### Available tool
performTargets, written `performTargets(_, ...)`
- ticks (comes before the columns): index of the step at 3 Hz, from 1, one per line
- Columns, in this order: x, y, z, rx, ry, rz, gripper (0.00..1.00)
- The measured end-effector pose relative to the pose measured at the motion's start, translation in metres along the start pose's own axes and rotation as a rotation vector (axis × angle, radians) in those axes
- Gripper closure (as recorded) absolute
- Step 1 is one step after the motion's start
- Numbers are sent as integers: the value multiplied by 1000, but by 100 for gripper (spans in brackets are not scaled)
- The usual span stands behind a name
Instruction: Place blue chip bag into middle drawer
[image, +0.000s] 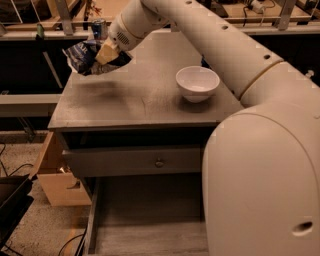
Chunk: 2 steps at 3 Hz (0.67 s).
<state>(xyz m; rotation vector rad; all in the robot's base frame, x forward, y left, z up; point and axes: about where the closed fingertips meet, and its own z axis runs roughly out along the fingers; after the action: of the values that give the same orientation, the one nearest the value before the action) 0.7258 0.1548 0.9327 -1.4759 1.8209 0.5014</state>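
While the pincer clamps tight on the blue chip bag, the bag hangs over the far left corner of the table. It looks lifted off the top, with a dark shadow on the grey surface beneath it. Tan fingers press into the bag's right end, and the crumpled foil juts out to the left. The white arm reaches in from the right foreground, passing above a white bowl. That bowl stands upright on the right half of the table, well apart from the bag. Just behind the bag, farther back, stands a blue soda can. Below the table top a closed grey drawer front bears a small round knob. Under that, the middle drawer stands pulled out toward the camera, its pale streaked floor and low left wall in view. Its right part is hidden behind the robot's bulky body. The bag is well apart from that drawer, high above it and off to the left. A cardboard box sits low beside the table's left side.
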Motion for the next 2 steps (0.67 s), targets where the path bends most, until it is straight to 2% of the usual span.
performTargets(1,11,41,-46,-45,44,-16,100)
performTargets(2,34,90,-92,-89,153,-36,100)
